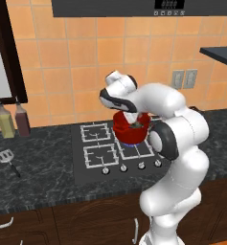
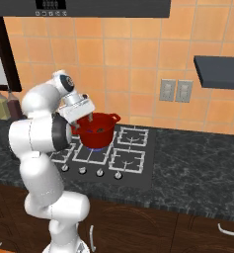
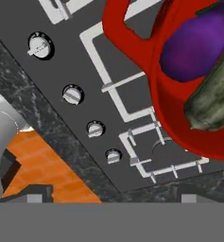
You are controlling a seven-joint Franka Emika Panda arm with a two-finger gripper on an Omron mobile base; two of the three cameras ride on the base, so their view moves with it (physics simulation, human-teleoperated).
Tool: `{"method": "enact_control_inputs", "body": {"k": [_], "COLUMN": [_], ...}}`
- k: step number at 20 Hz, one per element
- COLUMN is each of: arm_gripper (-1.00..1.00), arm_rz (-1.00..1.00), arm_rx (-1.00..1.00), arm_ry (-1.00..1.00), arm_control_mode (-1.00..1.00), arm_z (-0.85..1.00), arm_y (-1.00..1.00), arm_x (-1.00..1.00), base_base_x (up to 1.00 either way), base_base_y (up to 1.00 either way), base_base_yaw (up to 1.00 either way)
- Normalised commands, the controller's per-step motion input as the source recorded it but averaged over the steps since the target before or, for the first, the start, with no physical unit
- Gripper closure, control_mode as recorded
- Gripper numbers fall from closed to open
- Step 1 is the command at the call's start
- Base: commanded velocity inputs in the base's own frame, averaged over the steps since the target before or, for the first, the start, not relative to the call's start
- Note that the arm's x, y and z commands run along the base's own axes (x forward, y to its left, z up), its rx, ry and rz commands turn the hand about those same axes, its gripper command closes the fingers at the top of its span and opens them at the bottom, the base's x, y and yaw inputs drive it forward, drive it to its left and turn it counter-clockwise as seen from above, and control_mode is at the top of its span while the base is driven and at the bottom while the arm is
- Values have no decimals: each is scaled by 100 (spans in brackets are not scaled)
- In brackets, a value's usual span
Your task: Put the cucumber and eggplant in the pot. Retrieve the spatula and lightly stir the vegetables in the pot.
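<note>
Looking across the kitchen, you have one dark marbled table running under the orange tiled wall, with one black stovetop set into it. You can count five white burner grates and five knobs along the stove's front edge. One double wall outlet sits on the tiles to the right, and one dark shelf juts out beside it.

On the middle burner stands the single red pot, with a blue flame showing under it in the left base view. You see your white arm bent over it, the gripper hanging at the pot's near rim. Its jaws are hidden behind the wrist in the left base view, but the right base view shows them parted; nothing can be seen held in them.

Inside the pot, the hand view gives you two vegetables: one purple eggplant and one dark green cucumber, lying side by side and touching.

Well apart to the left, two bottles stand against the wall, one yellowish and one dark red. Near them, the one spatula lies flat on the table, its slotted head toward the wall.
</note>
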Motion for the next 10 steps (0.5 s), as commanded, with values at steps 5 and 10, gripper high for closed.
{"method": "enact_control_inputs", "body": {"k": [5,10], "arm_gripper": [-100,-100], "arm_rz": [-4,-8], "arm_rx": [24,19], "arm_ry": [-13,-10], "arm_control_mode": [-100,-100], "arm_z": [6,0], "arm_y": [30,85], "arm_x": [-100,-100], "base_base_x": [0,0], "base_base_y": [0,0], "base_base_yaw": [0,0]}}
